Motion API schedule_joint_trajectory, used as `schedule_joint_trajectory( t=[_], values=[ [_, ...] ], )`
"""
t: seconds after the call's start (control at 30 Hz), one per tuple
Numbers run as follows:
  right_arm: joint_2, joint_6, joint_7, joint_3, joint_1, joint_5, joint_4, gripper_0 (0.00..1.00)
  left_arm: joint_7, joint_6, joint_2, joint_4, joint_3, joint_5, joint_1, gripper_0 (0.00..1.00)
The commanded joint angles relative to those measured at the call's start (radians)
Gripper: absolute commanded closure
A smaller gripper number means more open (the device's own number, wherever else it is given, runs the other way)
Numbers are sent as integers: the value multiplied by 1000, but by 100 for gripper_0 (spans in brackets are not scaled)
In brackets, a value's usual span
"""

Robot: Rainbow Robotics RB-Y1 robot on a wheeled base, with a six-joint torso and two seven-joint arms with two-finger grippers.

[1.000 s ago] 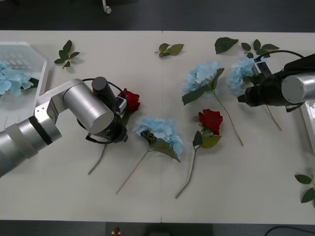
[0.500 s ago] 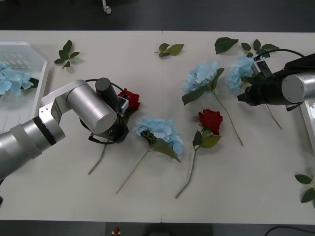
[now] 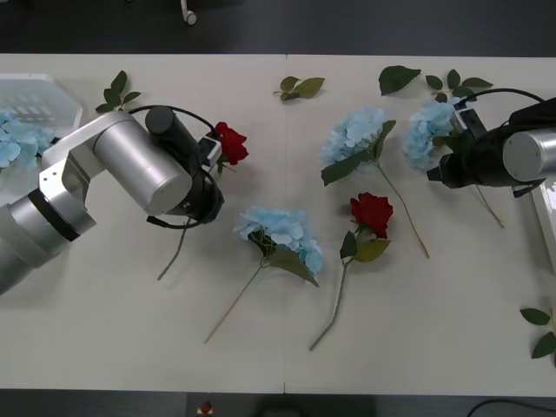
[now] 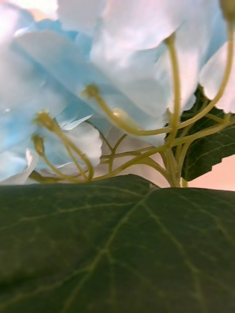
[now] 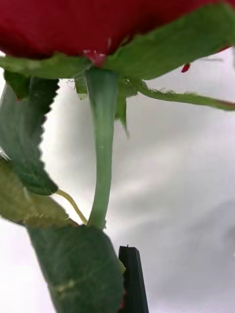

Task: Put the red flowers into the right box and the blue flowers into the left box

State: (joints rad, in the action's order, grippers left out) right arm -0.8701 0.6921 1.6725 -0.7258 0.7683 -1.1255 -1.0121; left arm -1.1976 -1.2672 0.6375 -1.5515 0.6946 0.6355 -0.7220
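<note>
My left gripper (image 3: 211, 155) is shut on a red flower (image 3: 229, 143) just below its bloom and holds it above the table. Up close, the green stem (image 5: 100, 146) runs down past one black finger (image 5: 133, 281). A second red flower (image 3: 372, 211) lies at the table's middle. My right gripper (image 3: 453, 149) is open at the stem of a blue flower (image 3: 427, 129) at the right; its petals (image 4: 73, 93) and a big leaf (image 4: 117, 244) hide the fingers. Two more blue flowers (image 3: 356, 135) (image 3: 282, 233) lie loose. The left box (image 3: 35, 95) holds a blue flower (image 3: 13, 143). The right box (image 3: 547, 208) shows at the right edge.
Loose green leaf sprigs lie along the far side of the table (image 3: 117, 94) (image 3: 300, 86) (image 3: 400, 78) (image 3: 458, 84) and at the near right corner (image 3: 543, 330). The table's front strip is bare.
My left gripper has risen and moved toward the far side, taking the red flower and its stem along. The right gripper has edged right, and its blue flower's stem shifted with it.
</note>
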Motion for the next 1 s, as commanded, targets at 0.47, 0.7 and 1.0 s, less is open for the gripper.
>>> schedule_joint_trajectory(
  t=[0.47, 0.7, 1.0],
  values=[
    [-61, -11, 69, 2, 52, -13, -2, 11, -79, 2, -22, -332, -395, 322, 108, 100],
    [-168, 43, 125, 3, 52, -182, -99, 11, -88, 2, -61, -321, -488, 564, 107, 100],
    [-331, 188, 423, 28, 49, -738, -106, 11, -205, 6, -61, -318, -583, 862, 101, 100]
  ],
)
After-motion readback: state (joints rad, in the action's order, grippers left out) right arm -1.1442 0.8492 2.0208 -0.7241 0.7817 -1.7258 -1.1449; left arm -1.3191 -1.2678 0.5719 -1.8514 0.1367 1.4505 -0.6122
